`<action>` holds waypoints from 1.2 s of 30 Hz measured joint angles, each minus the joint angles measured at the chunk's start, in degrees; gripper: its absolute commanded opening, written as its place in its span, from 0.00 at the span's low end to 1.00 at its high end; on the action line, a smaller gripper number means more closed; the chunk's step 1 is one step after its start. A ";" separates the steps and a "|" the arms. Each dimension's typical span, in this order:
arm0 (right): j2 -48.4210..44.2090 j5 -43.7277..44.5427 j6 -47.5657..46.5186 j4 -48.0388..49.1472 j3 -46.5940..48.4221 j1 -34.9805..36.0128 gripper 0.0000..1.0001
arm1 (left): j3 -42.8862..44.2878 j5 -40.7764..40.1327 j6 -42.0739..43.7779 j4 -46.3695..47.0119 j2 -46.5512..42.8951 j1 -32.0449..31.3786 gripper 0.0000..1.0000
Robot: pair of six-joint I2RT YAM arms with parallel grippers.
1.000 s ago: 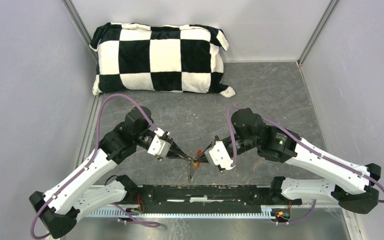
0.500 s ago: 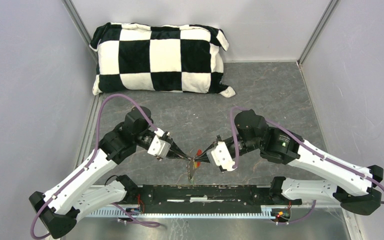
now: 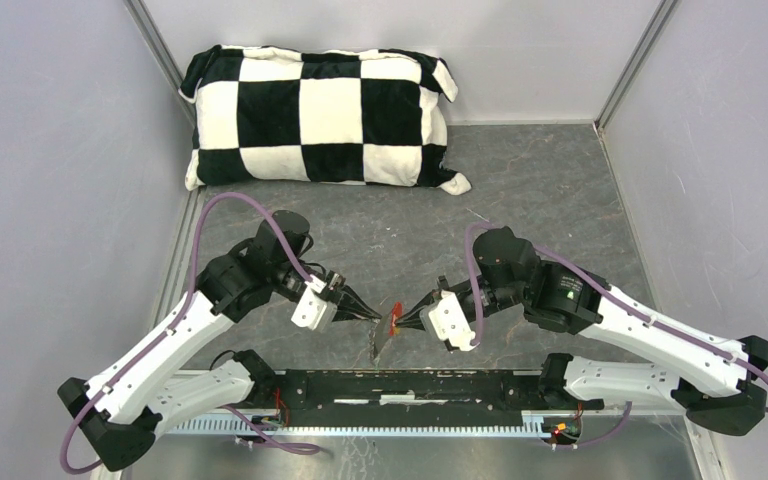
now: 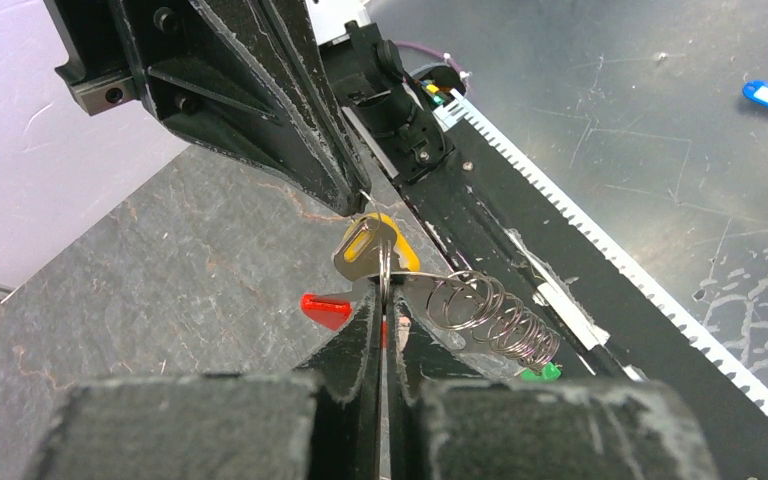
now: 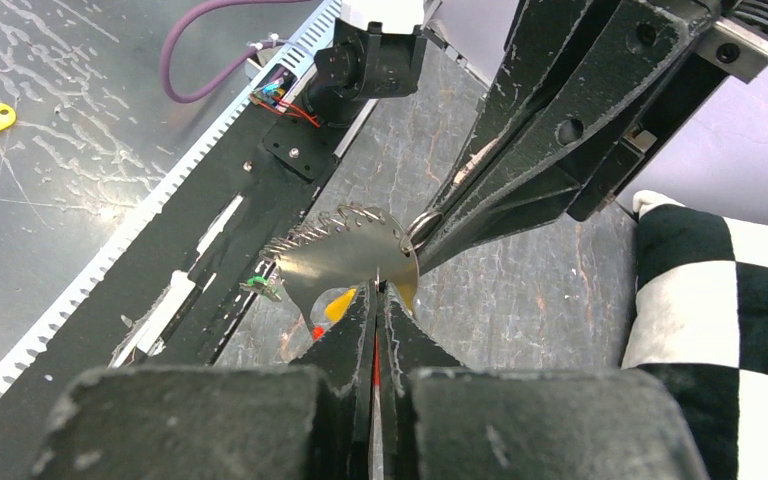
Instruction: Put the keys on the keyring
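Left pincer [image 3: 373, 317] clamped on keyring [image 4: 485, 318], right pincer [image 3: 403, 322] clamped on thin wire.

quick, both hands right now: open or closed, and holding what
left hand: closed, pinching the thin wire of the keyring
right hand: closed, appears to grip a thin wire

Overhead view plus two facing wrist close-ups
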 measured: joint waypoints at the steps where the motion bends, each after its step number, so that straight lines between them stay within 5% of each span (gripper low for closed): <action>1: 0.00 -0.04 0.00 0.00 -0.13 0.00 0.00 | 0.26 -0.02 0.72 -0.46 0.37 -0.11 0.02; 36: 1.31 1.03 -2.27 0.22 -0.26 2.21 0.00 | 1.60 -1.64 5.66 -4.04 3.06 -3.72 0.02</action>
